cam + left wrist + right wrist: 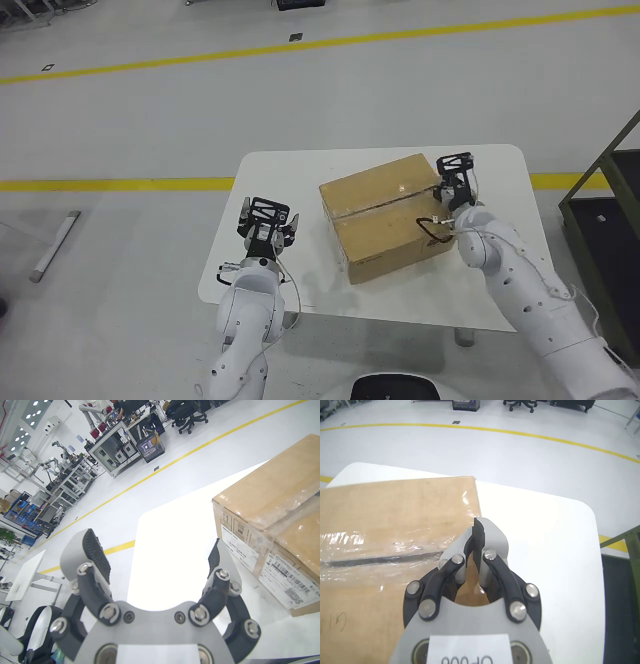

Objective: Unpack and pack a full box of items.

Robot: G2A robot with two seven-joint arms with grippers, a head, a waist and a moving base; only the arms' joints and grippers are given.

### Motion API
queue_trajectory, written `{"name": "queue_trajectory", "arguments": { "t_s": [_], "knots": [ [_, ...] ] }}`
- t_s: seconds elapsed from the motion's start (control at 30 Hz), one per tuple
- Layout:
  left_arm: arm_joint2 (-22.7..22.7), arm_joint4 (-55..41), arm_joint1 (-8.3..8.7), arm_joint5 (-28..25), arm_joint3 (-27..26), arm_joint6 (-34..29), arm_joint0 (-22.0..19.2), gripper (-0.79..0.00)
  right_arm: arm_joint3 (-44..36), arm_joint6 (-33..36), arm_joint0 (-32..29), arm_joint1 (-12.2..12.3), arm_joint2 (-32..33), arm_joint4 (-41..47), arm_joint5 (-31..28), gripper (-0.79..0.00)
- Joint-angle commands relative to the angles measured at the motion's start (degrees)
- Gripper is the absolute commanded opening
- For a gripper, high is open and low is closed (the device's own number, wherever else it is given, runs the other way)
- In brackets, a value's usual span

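A closed brown cardboard box (390, 215) sits on the white table (290, 175), its top seam covered with clear tape (385, 550) and white labels on one side (287, 580). My left gripper (268, 213) hovers open over the table to the box's left, nothing between its fingers (96, 552). My right gripper (455, 180) is shut with nothing in it, its fingertips (477, 535) over the box's right end, near the end of the taped seam. Whether it touches the box I cannot tell.
Bare table lies to the left of the box (262, 512) and beyond its right end (540, 540). A dark green metal frame (600, 200) stands just past the table's right edge. Yellow floor lines (110, 184) run beside the table.
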Motion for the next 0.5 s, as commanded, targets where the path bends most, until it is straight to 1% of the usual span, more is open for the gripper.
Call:
{"name": "queue_trajectory", "arguments": {
  "t_s": [0.0, 0.1, 0.2, 0.33, 0.47],
  "knots": [
    [0.0, 0.0, 0.0, 0.0, 0.0, 0.0, 0.0, 0.0, -1.1, -1.0, -1.3, 0.3, 2.9, 2.6, 0.1, -0.785],
    [0.0, 0.0, 0.0, 0.0, 0.0, 0.0, 0.0, 0.0, -2.4, -1.0, -3.4, 0.7, 5.7, 3.8, 0.6, -0.785],
    [0.0, 0.0, 0.0, 0.0, 0.0, 0.0, 0.0, 0.0, -2.6, -0.1, -5.6, 1.0, 6.9, 3.9, 0.9, -0.785],
    [0.0, 0.0, 0.0, 0.0, 0.0, 0.0, 0.0, 0.0, -1.7, 0.1, -8.0, 0.7, 6.1, 6.6, -2.3, -0.785],
    [0.0, 0.0, 0.0, 0.0, 0.0, 0.0, 0.0, 0.0, -4.4, 0.7, -11.3, 0.3, 4.1, 9.3, -4.8, -0.785]
  ]
}}
